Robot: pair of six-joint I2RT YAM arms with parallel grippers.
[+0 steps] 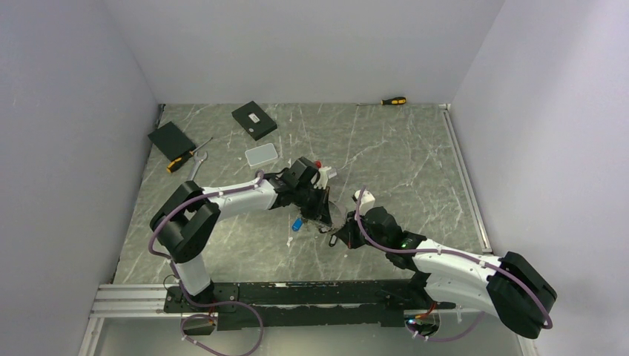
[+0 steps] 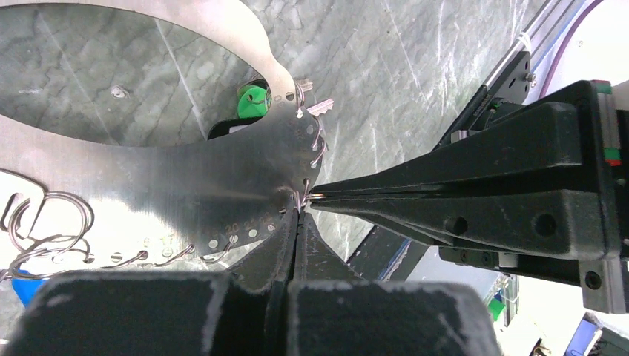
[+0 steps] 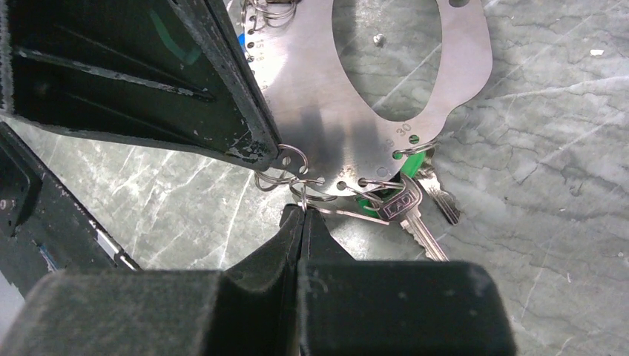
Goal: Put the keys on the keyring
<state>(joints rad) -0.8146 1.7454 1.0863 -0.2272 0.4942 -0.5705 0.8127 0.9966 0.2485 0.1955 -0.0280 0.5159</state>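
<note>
Our right gripper [image 3: 302,211] pinches a split ring [image 3: 297,185] on the holed silver keyring [image 3: 326,126]; our left gripper [image 2: 297,222] clamps its rim. Green-tagged keys [image 3: 406,209] hang there over the marbled table [image 3: 534,185].

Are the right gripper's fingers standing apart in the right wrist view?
No, the right gripper is closed, its tips pinching a small wire ring on the edge of the keyring.

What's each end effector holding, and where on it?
Right end effector: shut on a small split ring in a rim hole of the keyring. Left end effector: shut on the keyring's rim beside it; plate edge or ring, can't tell.
</note>
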